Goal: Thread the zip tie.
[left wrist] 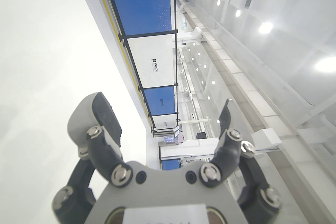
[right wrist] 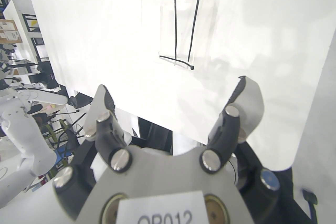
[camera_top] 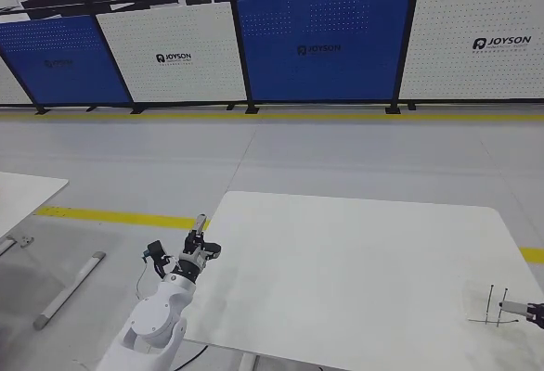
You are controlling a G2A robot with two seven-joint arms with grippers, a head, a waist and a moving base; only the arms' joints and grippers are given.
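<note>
While both end effectors are hanging open and empty, the job is sitting at its very start, by my reading: no tie is being gripped yet, and none is looking threaded. The zip ties (right wrist: 175,25) are resting close to the counter's (right wrist: 78,12) near right corner, on what is appearing to be a clear plate (right wrist: 151,25). Two of them are running side by side with their heads pointing away from the right end effector (right wrist: 173,83), and a third tie (right wrist: 173,59) is crossing just beside their tail ends. Whether the two are lying flat or standing upright I am not managing to tell. The right end effector is hovering just off that corner, facing the ties, with its fingers spread wide. The left end effector (left wrist: 165,107) is waiting at the counter's left edge, well apart from the ties, also spread wide and aiming about level, out past the counter, rather than at the work. I am judging the step in hand to be the first pick. The next move is probably calling for the right end effector to be lining its jaws squarely across one thin strap and pinching it cleanly, since a slim, springy tie on a slick plate is likely to be skidding away. The left one is then needing to cross the counter to take the head.
</note>
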